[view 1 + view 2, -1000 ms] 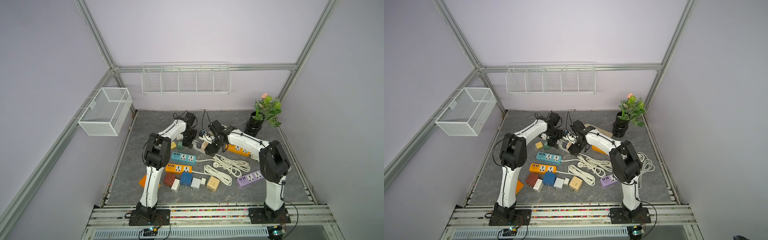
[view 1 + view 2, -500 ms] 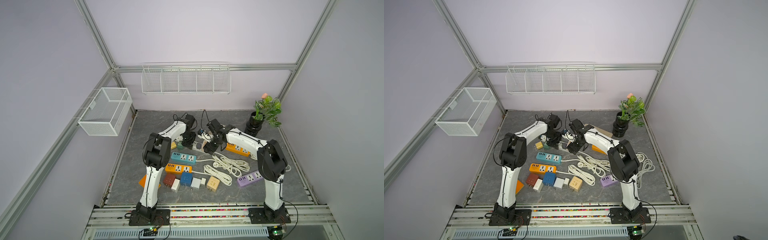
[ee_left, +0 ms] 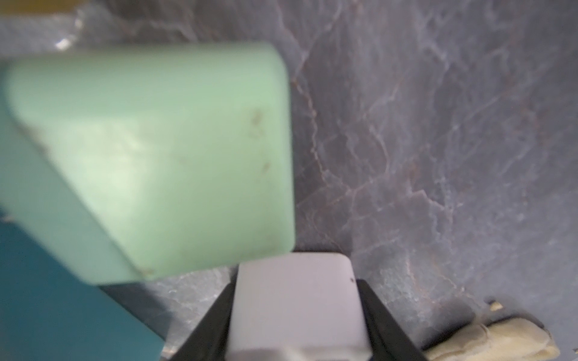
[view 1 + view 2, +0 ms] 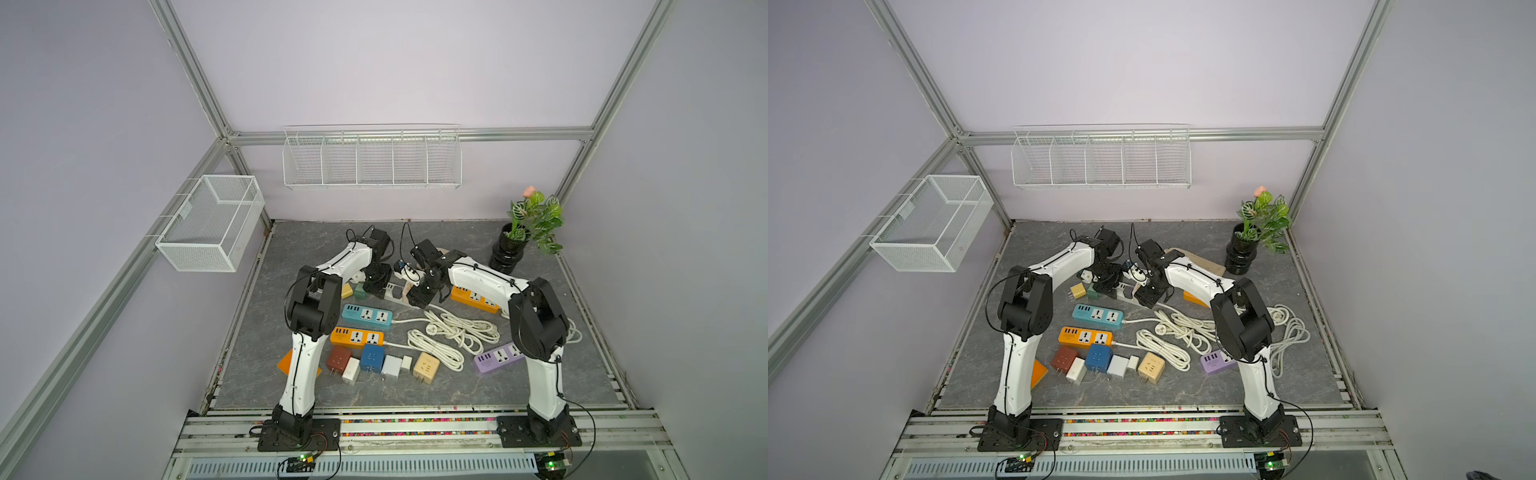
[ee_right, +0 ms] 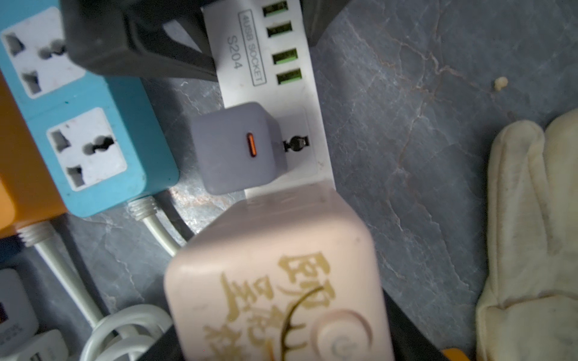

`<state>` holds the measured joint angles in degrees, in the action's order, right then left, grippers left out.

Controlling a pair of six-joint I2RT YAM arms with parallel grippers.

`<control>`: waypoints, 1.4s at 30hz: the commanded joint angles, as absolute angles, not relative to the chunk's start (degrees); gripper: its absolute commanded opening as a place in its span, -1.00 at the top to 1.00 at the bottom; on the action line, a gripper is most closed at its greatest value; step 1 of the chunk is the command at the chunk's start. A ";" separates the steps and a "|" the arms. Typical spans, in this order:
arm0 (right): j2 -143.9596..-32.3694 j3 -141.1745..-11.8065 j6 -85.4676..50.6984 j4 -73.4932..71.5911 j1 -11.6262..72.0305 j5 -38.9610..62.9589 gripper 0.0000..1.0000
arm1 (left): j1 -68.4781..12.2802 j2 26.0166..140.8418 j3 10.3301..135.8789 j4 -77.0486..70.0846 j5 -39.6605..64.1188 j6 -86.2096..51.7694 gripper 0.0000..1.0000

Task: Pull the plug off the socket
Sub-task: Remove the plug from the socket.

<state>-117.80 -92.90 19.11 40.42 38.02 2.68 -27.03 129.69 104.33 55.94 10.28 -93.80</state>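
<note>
Left jaws clamp strip end [image 3: 297, 312], right jaws flank pink plug [image 5: 275, 281]

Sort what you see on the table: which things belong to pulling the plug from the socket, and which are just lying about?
Job: white power strip, gripped by the left hand; pink plug at its end, inside the right hand.

Lying about: teal strip, orange strip, purple strip, coiled cords, loose adapters, glove, potted plant.

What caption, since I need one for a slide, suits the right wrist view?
Pink adapter between the right pincer's jaws, grey charger plugged into the white power strip.
</note>
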 commanded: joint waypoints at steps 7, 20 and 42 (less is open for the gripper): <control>-117.48 -94.69 19.42 43.23 41.09 6.70 0.37 | -27.26 130.15 102.64 59.46 6.89 -93.26 1.00; -112.49 -93.69 17.04 44.37 40.59 12.27 0.69 | -27.31 130.85 102.92 61.00 3.87 -91.62 1.00; -110.85 -90.39 16.23 44.40 43.95 -7.82 0.61 | -28.04 131.26 104.32 58.98 4.57 -90.44 1.00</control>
